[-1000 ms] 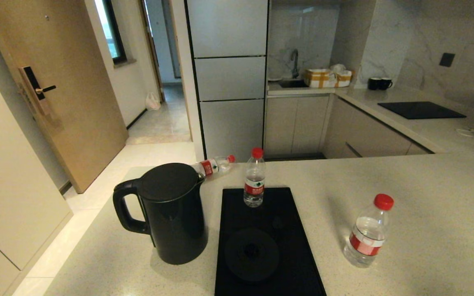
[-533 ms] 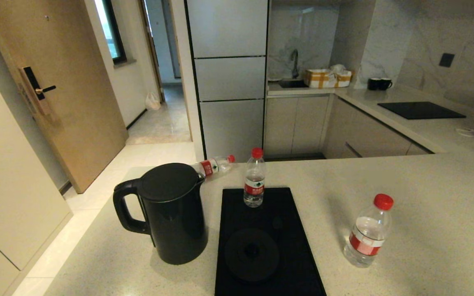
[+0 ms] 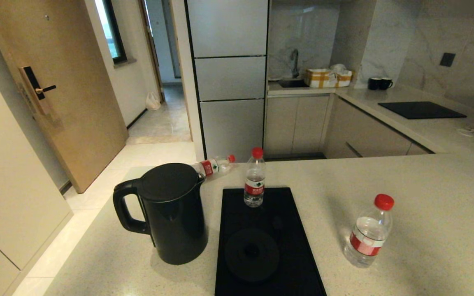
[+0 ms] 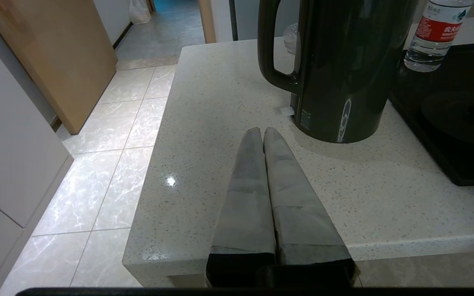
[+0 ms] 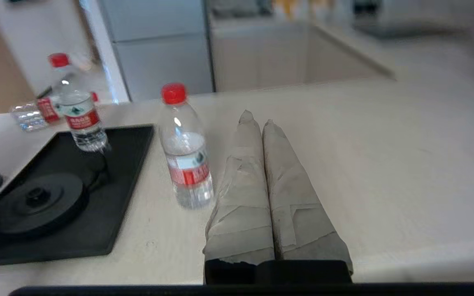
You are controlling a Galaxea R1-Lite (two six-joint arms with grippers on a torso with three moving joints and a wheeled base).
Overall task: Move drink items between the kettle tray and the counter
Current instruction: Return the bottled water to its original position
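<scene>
Beside closed right claw (image 5: 256,119), water bottle (image 5: 185,162), upright on counter (image 5: 385,156)

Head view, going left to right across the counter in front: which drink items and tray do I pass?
Kettle → lying bottle → upright bottle on the tray → bottle standing on the counter. The tray lies between the kettle and that last bottle.

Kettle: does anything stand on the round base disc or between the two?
Nothing visible does. The kettle stands on the counter just left of the tray; its base disc is bare. The only bottle on the tray stands at the far end.
</scene>
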